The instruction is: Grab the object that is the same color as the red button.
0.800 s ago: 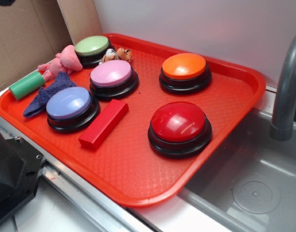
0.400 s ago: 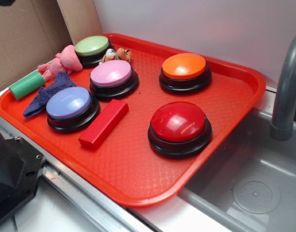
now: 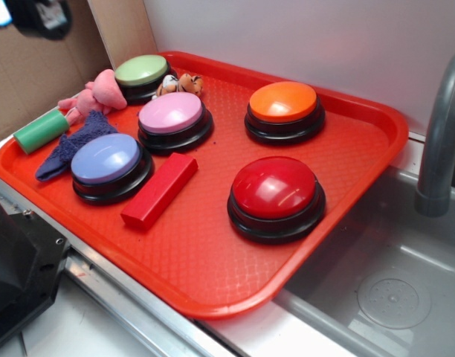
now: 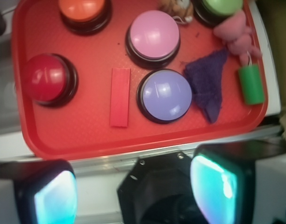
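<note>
The gripper (image 4: 133, 184) hangs high above the near edge of the tray (image 4: 91, 140), its two fingers (image 4: 218, 179) spread wide apart with nothing between them; in the exterior view only a dark part of it shows at the top left corner (image 3: 42, 15). It is well apart from everything on the tray. The red block (image 3: 160, 190) lies flat on the tray, untouched, between the blue button (image 3: 108, 165) and the red button (image 3: 276, 195), just beside the blue one and farther from the red one. Behind the block sits the pink button (image 3: 172, 119), with the orange button (image 3: 284, 109) to its right and the green button (image 3: 142, 75) at the back left. A purple cloth (image 3: 71, 141) lies beside the blue button, near a pink plush toy (image 3: 94, 93) and a green cylinder (image 3: 40, 130) at the tray's left rim. A small tiger toy (image 3: 179, 83) rests between the green and pink buttons. A grey sink (image 3: 391, 282) adjoins the tray on the right.
</note>
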Available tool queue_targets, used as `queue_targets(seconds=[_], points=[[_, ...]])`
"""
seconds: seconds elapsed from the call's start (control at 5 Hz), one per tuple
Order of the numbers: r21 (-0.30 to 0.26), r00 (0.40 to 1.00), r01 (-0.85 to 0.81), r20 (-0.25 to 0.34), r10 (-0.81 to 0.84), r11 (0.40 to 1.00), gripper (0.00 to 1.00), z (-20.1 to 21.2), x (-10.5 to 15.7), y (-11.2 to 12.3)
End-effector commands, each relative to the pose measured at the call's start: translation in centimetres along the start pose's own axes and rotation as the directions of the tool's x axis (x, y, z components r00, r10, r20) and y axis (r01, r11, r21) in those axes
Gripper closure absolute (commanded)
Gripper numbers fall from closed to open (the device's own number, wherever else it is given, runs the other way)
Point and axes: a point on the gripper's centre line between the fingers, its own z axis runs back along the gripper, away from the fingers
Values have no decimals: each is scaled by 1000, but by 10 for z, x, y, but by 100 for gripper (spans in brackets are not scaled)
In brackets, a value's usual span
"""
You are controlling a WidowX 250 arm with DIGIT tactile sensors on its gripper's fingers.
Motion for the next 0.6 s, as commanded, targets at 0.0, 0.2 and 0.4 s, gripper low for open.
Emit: queue_targets(seconds=[0.0,0.2,0.4], points=[[41,961,-274,-15,274,961,0,-46,13,-9],[-11,935,-354,-26,354,935,0,-72,13,-7],[-9,915,-404,-28,403,915,0,-93,12,-5]])
